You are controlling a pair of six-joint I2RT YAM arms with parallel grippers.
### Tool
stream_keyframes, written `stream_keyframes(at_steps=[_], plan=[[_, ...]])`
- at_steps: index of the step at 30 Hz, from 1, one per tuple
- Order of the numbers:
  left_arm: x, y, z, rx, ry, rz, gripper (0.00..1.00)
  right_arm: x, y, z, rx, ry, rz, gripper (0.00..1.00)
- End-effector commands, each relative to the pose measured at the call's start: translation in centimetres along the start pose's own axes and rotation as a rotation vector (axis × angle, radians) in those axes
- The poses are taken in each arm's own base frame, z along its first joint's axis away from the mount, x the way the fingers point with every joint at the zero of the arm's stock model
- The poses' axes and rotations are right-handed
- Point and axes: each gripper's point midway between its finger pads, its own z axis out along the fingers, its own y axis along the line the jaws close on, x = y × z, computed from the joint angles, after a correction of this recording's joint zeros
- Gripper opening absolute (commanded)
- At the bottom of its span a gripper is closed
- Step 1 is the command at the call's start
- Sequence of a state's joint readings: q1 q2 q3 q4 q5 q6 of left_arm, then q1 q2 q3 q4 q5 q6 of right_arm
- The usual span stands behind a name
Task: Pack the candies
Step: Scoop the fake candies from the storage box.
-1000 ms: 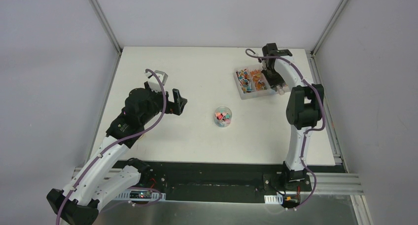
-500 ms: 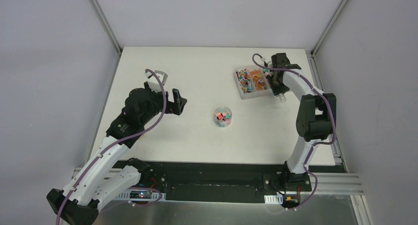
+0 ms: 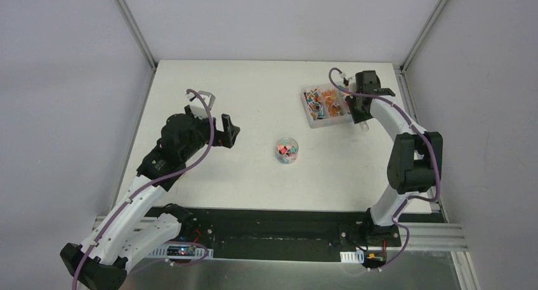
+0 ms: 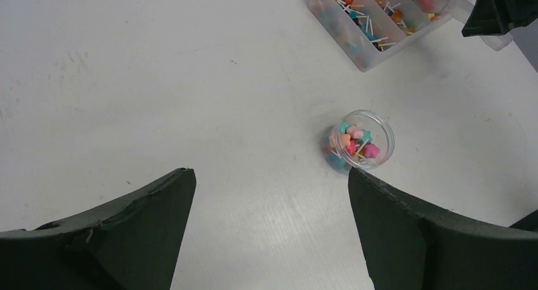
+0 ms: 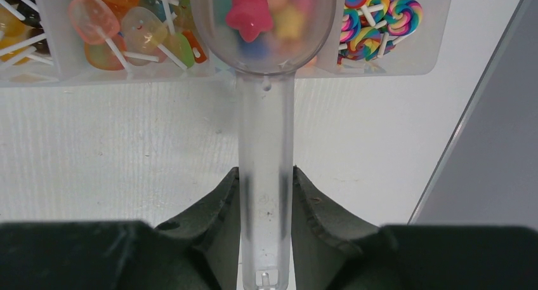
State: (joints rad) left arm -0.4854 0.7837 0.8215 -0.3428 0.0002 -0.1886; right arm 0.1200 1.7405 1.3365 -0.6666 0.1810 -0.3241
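Candies fill a clear compartment tray point(image 3: 311, 117) at the back right: orange lollipops point(image 5: 127, 30) and swirl lollipops point(image 5: 374, 17). My right gripper point(image 5: 266, 182) is shut on the handle of a clear plastic scoop point(image 5: 266, 131). The scoop's bowl sits at the tray's edge and holds a few candies, among them a pink star point(image 5: 249, 14). From above, the right gripper point(image 3: 359, 111) is at the tray's right end. A small round jar point(image 3: 287, 150) partly filled with candies point(image 4: 354, 141) stands mid-table. My left gripper point(image 4: 269, 176) is open and empty, left of the jar.
The enclosure's right wall and metal rail point(image 5: 482, 144) run close beside the right gripper. White walls enclose the table at the back and both sides. The left gripper point(image 3: 231, 132) hovers over the table's left half.
My right gripper has moved only slightly with the scoop, at the tray's right end, and its elbow has swung out towards the wall. The left arm has not moved.
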Motion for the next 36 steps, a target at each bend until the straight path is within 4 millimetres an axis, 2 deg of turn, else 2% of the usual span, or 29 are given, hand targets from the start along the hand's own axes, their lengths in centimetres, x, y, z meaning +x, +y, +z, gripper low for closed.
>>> stream_keyframes(at_steps=[1,8,13,20,30,36], plan=[[-0.9,-0.2,0.2,0.004,-0.037,0.021,0.94,-2.8,-0.6,-2.7,0.003,-0.138,0.010,0.00],[-1.0,0.0,0.2,-0.008,-0.042,0.021,0.95,-2.7,-1.0,-4.1,0.015,-0.164,0.014,0.00],[-1.0,0.1,0.1,-0.011,-0.045,0.019,0.96,-1.9,-0.9,-4.0,0.013,-0.149,0.019,0.00],[-0.9,0.2,0.2,-0.017,-0.042,0.019,0.95,-2.5,-0.9,-4.7,0.016,-0.209,0.036,0.00],[-1.2,0.3,-0.1,-0.026,-0.055,0.022,0.95,-3.6,2.2,-6.2,-0.154,-0.358,0.058,0.00],[-1.5,0.2,-0.3,-0.019,-0.064,0.021,0.95,-3.6,2.7,-8.0,-0.180,-0.434,0.052,0.00]])
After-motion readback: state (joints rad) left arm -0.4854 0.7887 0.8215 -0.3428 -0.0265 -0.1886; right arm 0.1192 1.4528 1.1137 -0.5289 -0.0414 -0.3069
